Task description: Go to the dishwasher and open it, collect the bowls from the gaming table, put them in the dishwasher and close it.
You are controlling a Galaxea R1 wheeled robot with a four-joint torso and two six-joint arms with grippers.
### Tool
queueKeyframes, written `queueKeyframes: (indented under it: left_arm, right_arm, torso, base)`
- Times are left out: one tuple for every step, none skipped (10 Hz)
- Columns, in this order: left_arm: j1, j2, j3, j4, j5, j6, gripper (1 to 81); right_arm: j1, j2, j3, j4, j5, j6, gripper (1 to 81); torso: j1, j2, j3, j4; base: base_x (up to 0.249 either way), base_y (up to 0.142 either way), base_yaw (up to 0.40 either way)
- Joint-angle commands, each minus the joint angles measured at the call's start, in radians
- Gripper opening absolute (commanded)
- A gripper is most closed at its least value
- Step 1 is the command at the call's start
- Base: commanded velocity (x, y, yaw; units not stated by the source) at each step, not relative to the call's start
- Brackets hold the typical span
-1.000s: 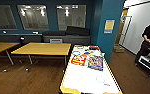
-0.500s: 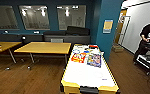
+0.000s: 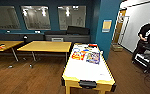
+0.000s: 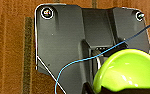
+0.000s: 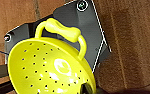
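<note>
I see the gaming table (image 3: 87,71) at the bottom middle of my head view, with bright papers (image 3: 86,55) on its far end. A person (image 3: 147,37) stands at the right edge. A green bowl (image 4: 127,72) sits big by my left wrist, and a holed yellow bowl (image 5: 48,67) by my right wrist, over wood floor (image 5: 131,37). I cannot tell if either hand's fingers are gripping.

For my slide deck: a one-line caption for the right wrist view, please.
Yellow-green perforated bowl with a looped handle, seen close from the right wrist above brown wood floor.
</note>
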Motion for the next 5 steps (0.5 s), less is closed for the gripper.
queueKeyframes:
  left_arm:
    - [-0.035,-0.005,0.003,0.01,0.052,0.008,1.0]
    - [-0.035,-0.006,0.001,0.008,0.05,0.008,1.0]
    - [-0.035,-0.006,0.001,0.008,0.05,0.008,1.0]
    - [-0.035,-0.006,0.003,0.008,0.05,0.008,1.0]
    - [-0.035,-0.005,0.001,0.008,0.05,0.008,1.0]
  right_arm:
    - [0.035,-0.018,0.0,-0.01,-0.055,-0.005,1.0]
    - [0.036,-0.018,0.003,-0.01,-0.057,-0.005,1.0]
    - [0.036,-0.018,0.005,-0.01,-0.057,-0.005,1.0]
    - [0.036,-0.018,0.005,-0.01,-0.057,-0.005,1.0]
    - [0.036,-0.018,0.002,-0.01,-0.055,-0.005,1.0]
  torso:
    - [0.001,0.0,0.0,0.0]
    - [0.001,0.0,0.0,0.0]
    - [0.001,0.0,0.0,0.0]
    - [0.001,0.0,0.0,0.0]
    - [0.001,0.0,0.0,0.0]
  base:
    - [-0.185,0.0,0.0]
    - [-0.196,0.0,0.0]
    - [-0.2,0.0,0.0]
    - [-0.201,0.0,0.0]
    - [-0.202,0.0,0.0]
